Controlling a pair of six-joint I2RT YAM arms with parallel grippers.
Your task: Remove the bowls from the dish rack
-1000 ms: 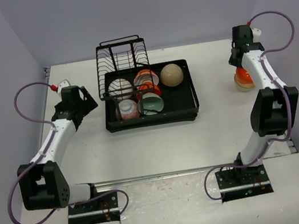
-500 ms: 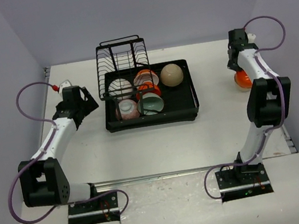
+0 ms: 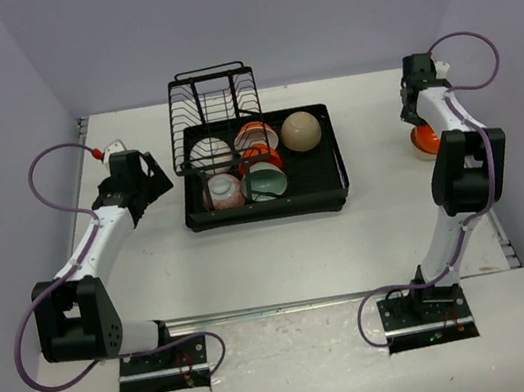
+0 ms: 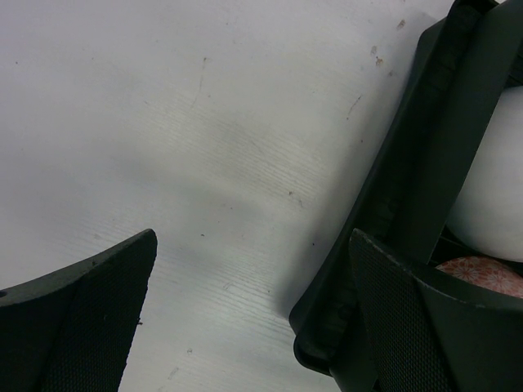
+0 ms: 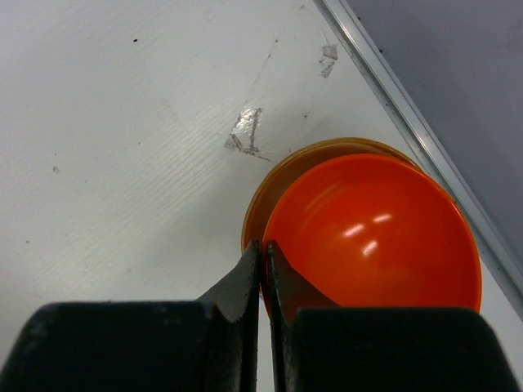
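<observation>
A: Left wrist view: the rack [image 4: 425, 163] runs off the right edge, and the white bowl [image 4: 494, 188] is cut with it.
B: The patterned bowl [image 4: 482, 273] is a sliver behind the left pincer [image 4: 252, 235]'s finger [image 4: 417, 327].
A: The orange bowl [image 5: 376, 237] covers the lower bowl [image 5: 263, 200], rim only.
B: From above, the right arm [image 3: 451, 117] hides half that stack.

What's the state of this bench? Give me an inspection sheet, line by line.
Surface: white table, scuffed, with tape residue near its right edge.
Job's things: black dish rack holds several bowls, among them an upturned beige bowl and a pink patterned bowl. An orange bowl is stacked on a tan bowl at the table's right.
Clutter: nothing seen.
Hands: left hand open, empty, beside the rack's left wall. Right hand shut on the orange bowl's rim.
Cables: a purple cable loops off the left arm, another off the right.
Surroundings: plain lilac walls; metal strip along the right edge.
</observation>
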